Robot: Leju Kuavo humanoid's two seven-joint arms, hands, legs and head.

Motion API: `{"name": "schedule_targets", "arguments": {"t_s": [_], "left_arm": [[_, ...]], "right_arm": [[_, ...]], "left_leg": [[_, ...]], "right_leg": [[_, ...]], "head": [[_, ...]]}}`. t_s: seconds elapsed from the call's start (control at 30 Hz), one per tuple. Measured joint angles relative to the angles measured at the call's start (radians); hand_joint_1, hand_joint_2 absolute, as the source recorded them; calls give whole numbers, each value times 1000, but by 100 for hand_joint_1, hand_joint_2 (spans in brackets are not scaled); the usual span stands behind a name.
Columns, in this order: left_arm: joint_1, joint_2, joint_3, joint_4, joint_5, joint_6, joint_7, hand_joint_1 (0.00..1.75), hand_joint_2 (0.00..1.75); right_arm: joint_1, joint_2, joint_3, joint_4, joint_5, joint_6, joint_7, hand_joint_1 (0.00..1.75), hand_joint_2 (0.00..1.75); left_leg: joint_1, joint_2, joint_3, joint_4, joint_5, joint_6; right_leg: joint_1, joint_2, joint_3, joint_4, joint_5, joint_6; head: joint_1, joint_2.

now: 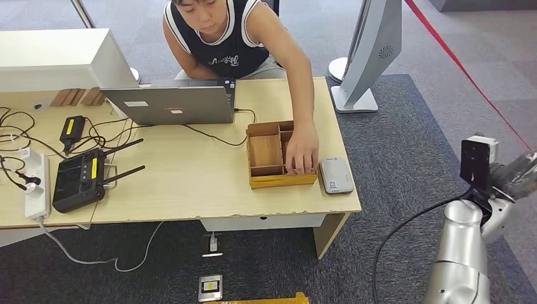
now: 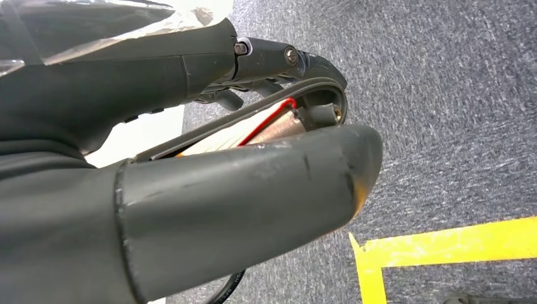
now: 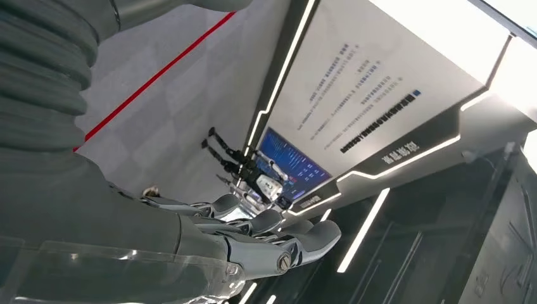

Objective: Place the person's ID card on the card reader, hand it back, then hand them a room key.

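Note:
A person leans over the far side of the wooden table (image 1: 190,190), and their hand (image 1: 301,155) reaches into the near right compartment of an open partitioned wooden box (image 1: 266,152). What lies under the hand is hidden from me; the box's other compartments look empty. A flat grey card reader (image 1: 335,175) lies just right of the box near the table's right end. My right hand (image 1: 520,172) is raised off to the right of the table, well clear of it; its fingers (image 3: 278,237) are stretched out and hold nothing. My left hand (image 2: 240,190) hangs over the carpet, fingers (image 2: 297,63) bent above the thumb, nothing between them.
An open grey laptop (image 1: 174,104), a black router (image 1: 79,180) with antennas, a white power strip (image 1: 36,183) and loose cables cover the table's left half. A white stand (image 1: 370,57) rises beyond the right end. Yellow tape (image 2: 443,244) marks the floor.

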Motion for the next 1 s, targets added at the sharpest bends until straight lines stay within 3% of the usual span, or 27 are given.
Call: {"name": "schedule_targets", "arguments": {"t_s": [0.17,0.37,0.6,1.0], "left_arm": [[0,-3,0,0,5,1,15,0,0],[-1,-5,0,0,7,3,15,0,0],[-2,-4,0,0,-3,-11,-3,0,0],[-2,6,0,0,-24,-32,-48,0,0]], "right_arm": [[-13,4,-130,159,234,0,7,0,175],[10,8,-259,341,474,0,171,0,175],[98,10,-335,496,563,0,313,0,175],[228,3,-388,689,569,0,453,0,175]], "left_leg": [[0,0,0,0,0,0],[0,0,0,0,-1,0],[1,0,0,0,-2,-1],[1,0,0,0,-3,-1]], "right_leg": [[0,0,0,0,0,0],[0,0,0,0,-1,0],[1,0,0,0,-3,0],[1,0,0,0,-4,1]], "head": [[0,0],[0,0],[0,0],[0,0]]}}
